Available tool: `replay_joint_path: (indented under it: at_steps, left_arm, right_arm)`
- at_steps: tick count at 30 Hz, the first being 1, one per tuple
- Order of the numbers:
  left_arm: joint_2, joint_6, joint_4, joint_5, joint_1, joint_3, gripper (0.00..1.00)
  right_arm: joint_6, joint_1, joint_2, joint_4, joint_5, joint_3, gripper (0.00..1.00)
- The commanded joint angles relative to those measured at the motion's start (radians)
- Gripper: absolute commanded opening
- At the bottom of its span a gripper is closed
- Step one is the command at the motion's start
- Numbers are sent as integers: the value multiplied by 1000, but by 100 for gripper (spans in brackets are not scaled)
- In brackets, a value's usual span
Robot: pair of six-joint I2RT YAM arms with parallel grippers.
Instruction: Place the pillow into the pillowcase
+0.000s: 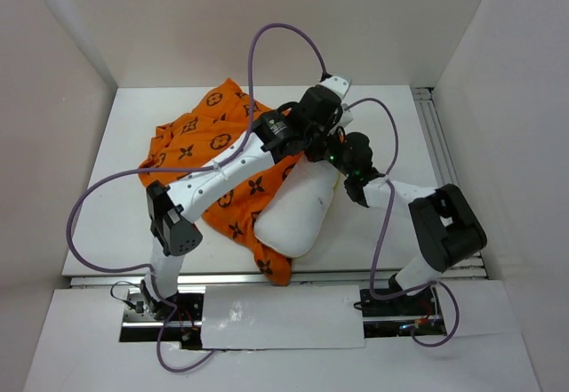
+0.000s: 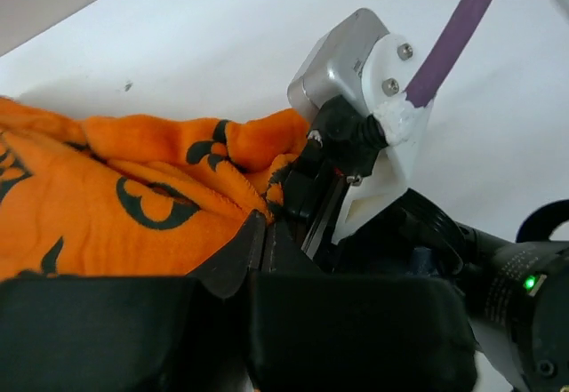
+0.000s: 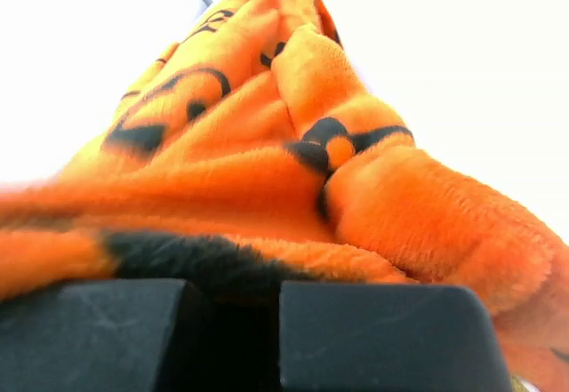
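Overhead camera faces down; both wrist cameras, very close, seemingly share the pillowcase (image 3: 267, 143).

Bare bench (image 1: 124, 121) is open along the left wall and in the far right corner, though purple cables (image 1: 76, 223) loop over both strips. The middle is crowded. The pillowcase (image 1: 200, 134) covers the left and far part, the pillow (image 1: 298, 210) fills the near centre, and the left arm (image 1: 222, 174) crosses above both. At far centre the left claw (image 2: 258, 254) and right claw (image 3: 276, 321) sit tight together in bunched cloth. The right arm (image 1: 444, 228) blocks the near right.
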Motion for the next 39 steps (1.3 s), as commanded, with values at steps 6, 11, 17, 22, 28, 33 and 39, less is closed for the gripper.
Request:
replay_joint_path:
  at_steps: [6,11,17,22,28,33,39]
  left_arm:
    - [-32,-215,167,327,33,-61,0]
    - [49,-239,121,298,130,-33,2]
    - [100,-270,90,329,155,-30,0]
    - [135,-281,109,354,164,-2,0]
    - [158,-305,109,421,173,7,9]
    - [106,-320,51,426,138,-86,100]
    - [-207,-397,77,334,119,-490,100]
  right_arm:
    - [91,37,54,-47,81,111,5]
    - [34,2,34,-486,32,215,60]
    - [-41,-9,-92,-766,38,206,100]
    - [-66,-40,-272,-901,105,197,100]
    - [-90,-106,-398,-1029,101,221,100]
    - [-118,-132,-457,-1170,98,234,100]
    - [-139,-141,-515,-1156,-38,73,100]
